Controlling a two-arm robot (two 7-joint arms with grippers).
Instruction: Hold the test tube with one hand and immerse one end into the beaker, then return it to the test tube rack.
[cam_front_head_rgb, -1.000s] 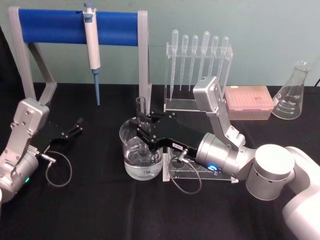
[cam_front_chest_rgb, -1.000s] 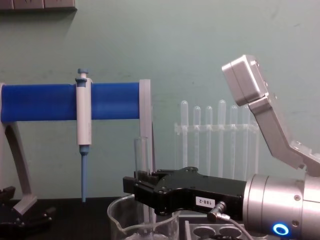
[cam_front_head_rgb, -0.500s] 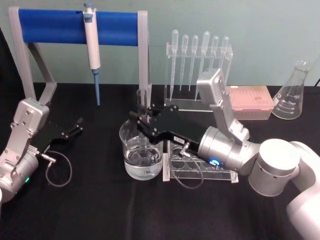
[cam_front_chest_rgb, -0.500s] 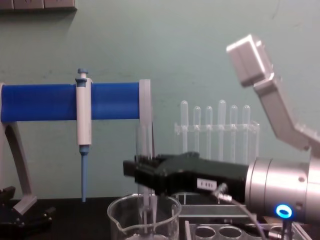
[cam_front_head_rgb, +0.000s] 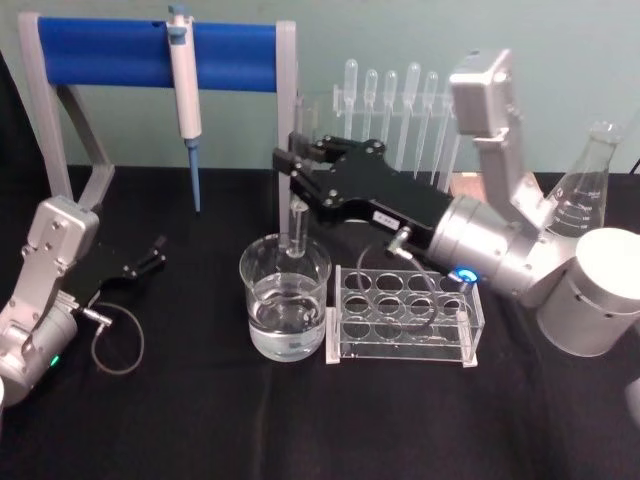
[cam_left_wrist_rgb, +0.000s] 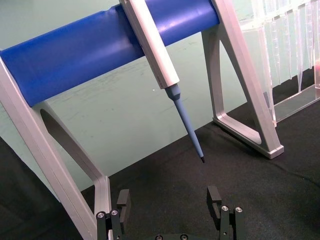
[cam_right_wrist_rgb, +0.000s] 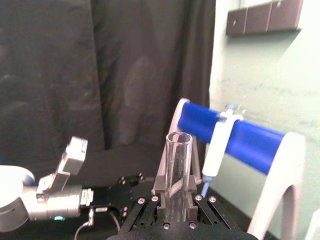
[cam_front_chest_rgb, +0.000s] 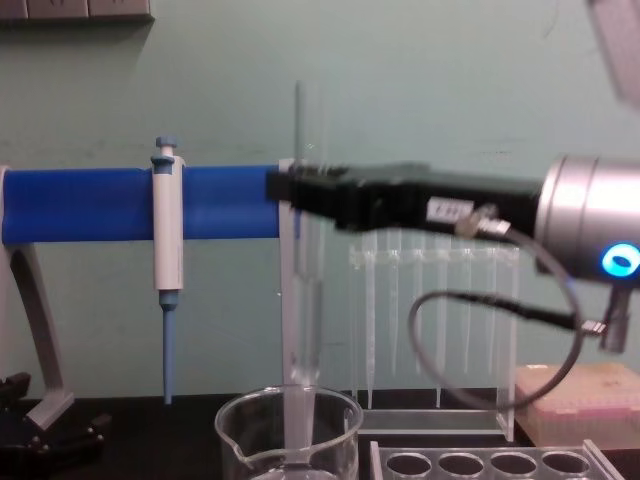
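My left gripper (cam_front_head_rgb: 150, 252) hovers low over the black bench (cam_front_head_rgb: 180, 420), jaws spread wide and empty. One blue-and-white pipettor (cam_front_head_rgb: 184, 88) hangs on the blue bar (cam_front_head_rgb: 100, 52). One beaker (cam_front_head_rgb: 285, 310) stands beside one clear holed rack (cam_front_head_rgb: 405, 315). My right gripper (cam_front_head_rgb: 297, 168) clamps the single test tube (cam_front_chest_rgb: 306, 260) upright above the beaker, its rounded end just within the rim. Six pipettes (cam_front_head_rgb: 395, 90) stand behind

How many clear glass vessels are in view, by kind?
long clear glass test tube: 1
wide clear glass beaker: 1
conical clear glass flask: 1
Total: 3
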